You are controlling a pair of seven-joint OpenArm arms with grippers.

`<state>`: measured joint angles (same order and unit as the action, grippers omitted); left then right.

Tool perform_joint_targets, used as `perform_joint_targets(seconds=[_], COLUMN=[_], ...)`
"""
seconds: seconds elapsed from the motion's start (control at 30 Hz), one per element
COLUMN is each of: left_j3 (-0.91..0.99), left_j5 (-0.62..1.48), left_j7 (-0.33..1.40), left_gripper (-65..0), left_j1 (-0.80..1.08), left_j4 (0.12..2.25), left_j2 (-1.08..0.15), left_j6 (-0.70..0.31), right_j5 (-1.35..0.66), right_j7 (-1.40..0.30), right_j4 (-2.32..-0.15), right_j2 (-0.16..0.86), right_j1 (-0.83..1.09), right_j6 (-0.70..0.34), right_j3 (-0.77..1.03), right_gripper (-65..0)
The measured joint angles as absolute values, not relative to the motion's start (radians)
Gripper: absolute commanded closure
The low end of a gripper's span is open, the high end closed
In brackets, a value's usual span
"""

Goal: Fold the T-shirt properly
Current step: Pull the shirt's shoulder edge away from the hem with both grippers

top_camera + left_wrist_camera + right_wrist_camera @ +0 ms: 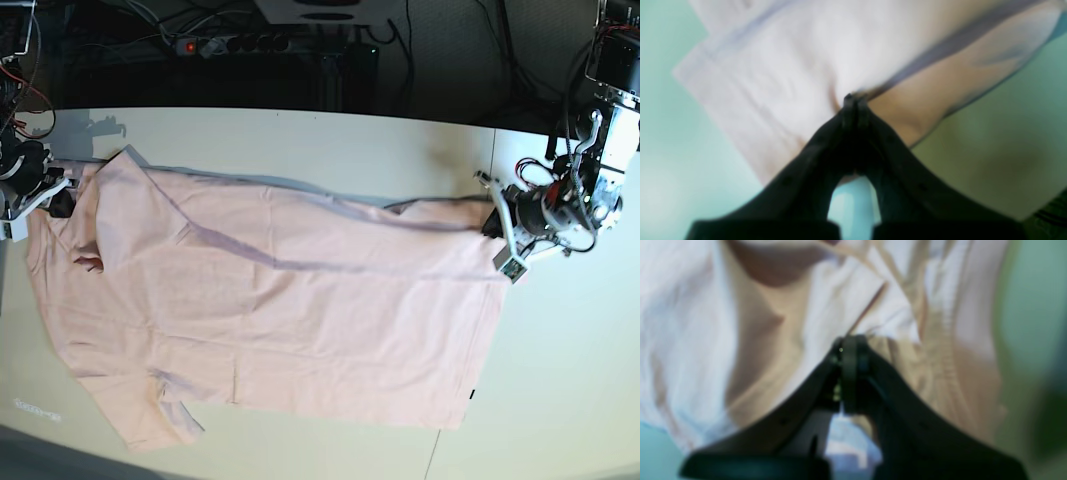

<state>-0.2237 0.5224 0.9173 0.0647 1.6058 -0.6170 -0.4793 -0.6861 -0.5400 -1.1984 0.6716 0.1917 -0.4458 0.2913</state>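
Observation:
The pale pink T-shirt [280, 310] lies plain side up across the table, its far edge lifted and stretched between both arms. My left gripper [492, 222] at the base view's right is shut on the shirt's hem corner; in the left wrist view [855, 100] its black fingers pinch the cloth edge [826, 56]. My right gripper [62, 195] at the base view's left is shut on the shoulder area near the sleeve; in the right wrist view [850, 343] it pinches bunched fabric [780, 313]. No print shows.
The pale table [560, 400] runs under the shirt, with bare surface at right and front. Cables and a power strip [230, 42] lie in the dark area behind the table's far edge. A sleeve [160, 420] lies flat at front left.

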Motion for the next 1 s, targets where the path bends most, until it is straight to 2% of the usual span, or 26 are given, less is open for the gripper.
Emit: perform_joint_targets(seconds=[0.3, 0.63, 0.8, 1.0], left_j3=[-0.075, 0.01, 0.013, 0.012], left_j5=[0.506, 0.505, 0.489, 0.484], left_j7=[0.955, 0.89, 0.8, 0.786], left_gripper=[0.0, 0.0, 0.0, 0.0], left_j1=[0.289, 0.321, 0.291, 0.136], left_j4=[1.802, 1.936, 1.895, 1.678], left_j2=[-0.618, -0.616, -0.566, -0.482], left_j6=[-0.484, -0.481, -0.481, -0.485], right_j5=[-0.675, -0.662, -0.661, -0.646], right_j7=[-0.563, -0.582, -0.585, -0.591], right_j4=[-1.332, -1.379, -1.382, -1.382], right_j2=[0.673, 0.674, 0.673, 0.673], right_j1=[0.379, 0.397, 0.396, 0.382], right_j6=[-0.447, -0.447, -0.447, -0.447], right_j3=[0.395, 0.404, 0.404, 0.404], right_gripper=[0.0, 0.0, 0.0, 0.0])
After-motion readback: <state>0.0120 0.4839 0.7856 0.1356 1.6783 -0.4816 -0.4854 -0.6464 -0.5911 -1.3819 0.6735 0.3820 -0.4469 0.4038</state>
